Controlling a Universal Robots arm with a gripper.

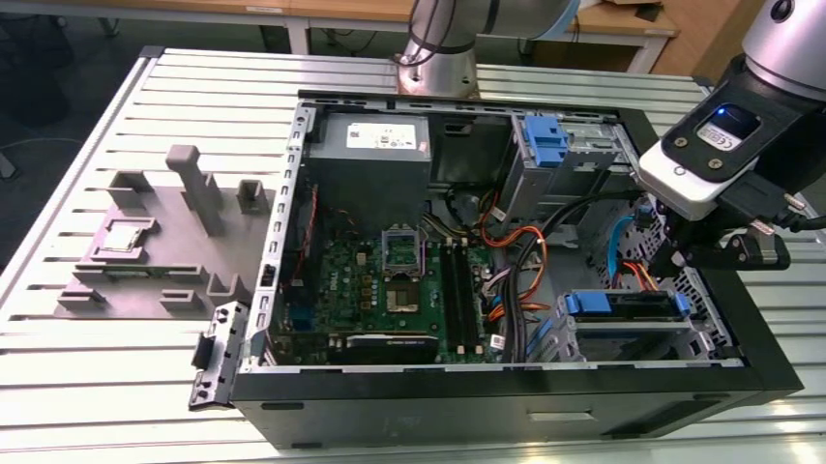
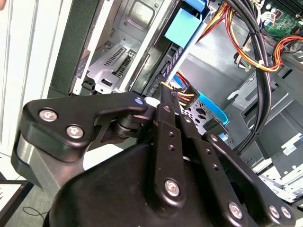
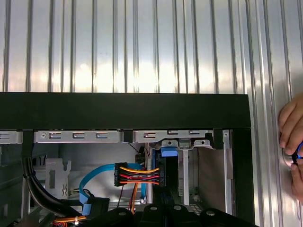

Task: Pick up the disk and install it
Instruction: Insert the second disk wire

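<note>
Evidently the flat silver-grey disk in its blue plastic bracket [image 1: 624,307] sits in the drive cage at a corner of the open black computer case [image 1: 516,406]. I judge installation near done, final seating unconfirmed. My end effector [image 1: 691,259] hangs close by it; I cannot tell whether it is open or closed. The first wrist view adds a person's hand [image 3: 291,137] on the ribbed metal worktop [image 3: 142,47]; the exterior view places the cage within the case.
</note>
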